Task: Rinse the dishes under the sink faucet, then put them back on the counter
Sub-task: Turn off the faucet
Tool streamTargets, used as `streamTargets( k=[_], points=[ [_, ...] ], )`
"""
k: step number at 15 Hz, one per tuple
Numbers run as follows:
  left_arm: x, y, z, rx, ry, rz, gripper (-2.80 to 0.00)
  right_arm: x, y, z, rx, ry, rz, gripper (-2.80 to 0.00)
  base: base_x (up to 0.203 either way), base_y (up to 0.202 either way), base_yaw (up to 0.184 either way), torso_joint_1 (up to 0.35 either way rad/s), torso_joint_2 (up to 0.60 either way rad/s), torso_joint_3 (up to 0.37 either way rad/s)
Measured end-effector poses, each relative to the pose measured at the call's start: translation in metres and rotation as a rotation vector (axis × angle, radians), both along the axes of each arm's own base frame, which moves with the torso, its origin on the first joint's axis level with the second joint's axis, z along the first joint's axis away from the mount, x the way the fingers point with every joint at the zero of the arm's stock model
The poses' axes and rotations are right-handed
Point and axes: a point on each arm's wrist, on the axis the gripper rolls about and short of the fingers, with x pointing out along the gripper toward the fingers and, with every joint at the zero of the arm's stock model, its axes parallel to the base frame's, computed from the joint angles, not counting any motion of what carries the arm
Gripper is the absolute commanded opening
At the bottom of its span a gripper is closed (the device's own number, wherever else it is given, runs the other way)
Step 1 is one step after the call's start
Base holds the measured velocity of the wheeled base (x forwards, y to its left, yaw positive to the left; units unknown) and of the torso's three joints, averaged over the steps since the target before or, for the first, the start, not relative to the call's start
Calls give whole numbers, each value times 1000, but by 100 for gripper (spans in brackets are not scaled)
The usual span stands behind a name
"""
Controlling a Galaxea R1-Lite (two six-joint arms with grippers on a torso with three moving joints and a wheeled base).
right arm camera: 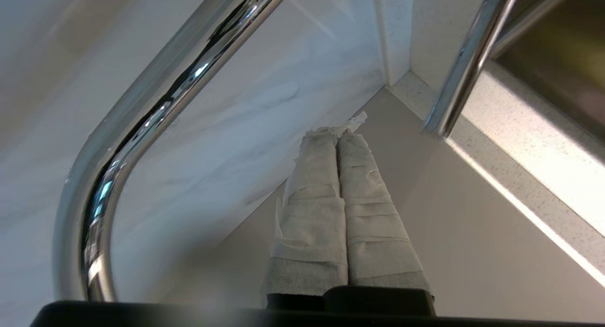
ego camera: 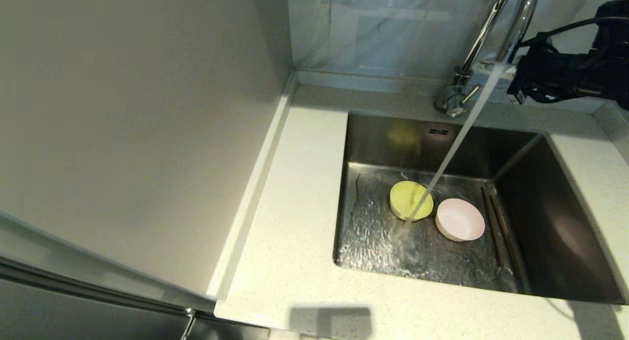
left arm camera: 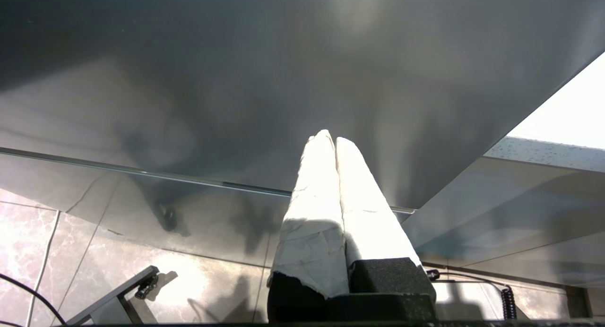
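Water runs from the chrome faucet point(ego camera: 496, 25) in a slanted stream into the steel sink point(ego camera: 555, 222). The stream lands at the near edge of the yellow-green bowl point(ego camera: 410, 200) on the sink floor. A pale pink bowl point(ego camera: 460, 220) sits just right of it. Two brown chopsticks point(ego camera: 497, 227) lie right of the pink bowl. My right gripper point(right arm camera: 336, 133) is shut and empty, held high beside the faucet's curved neck point(right arm camera: 142, 109); its arm point(ego camera: 560, 77) shows at the upper right. My left gripper point(left arm camera: 333, 138) is shut and empty, parked low outside the head view.
The off-white speckled counter point(ego camera: 304, 222) wraps the sink on the left and front. A beige wall panel point(ego camera: 123, 133) rises on the left, with a marbled backsplash point(ego camera: 383, 30) behind. Overflow slots point(ego camera: 438, 131) mark the sink's back wall. Wet ripples cover the sink floor.
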Motion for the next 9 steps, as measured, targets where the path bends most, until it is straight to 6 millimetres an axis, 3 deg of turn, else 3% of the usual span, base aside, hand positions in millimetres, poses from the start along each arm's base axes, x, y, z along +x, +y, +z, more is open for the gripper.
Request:
streamTargets(
  k=[5, 9],
  points=[
    [0, 0, 0, 0, 0, 0, -280, -5, -9, 3, -24, -17, 1, -280, 0, 0, 0, 0, 0, 0],
    [0, 0, 0, 0, 0, 0, -280, -8, -19, -8, -78, 18, 23, -280, 0, 0, 0, 0, 0, 0]
  ],
)
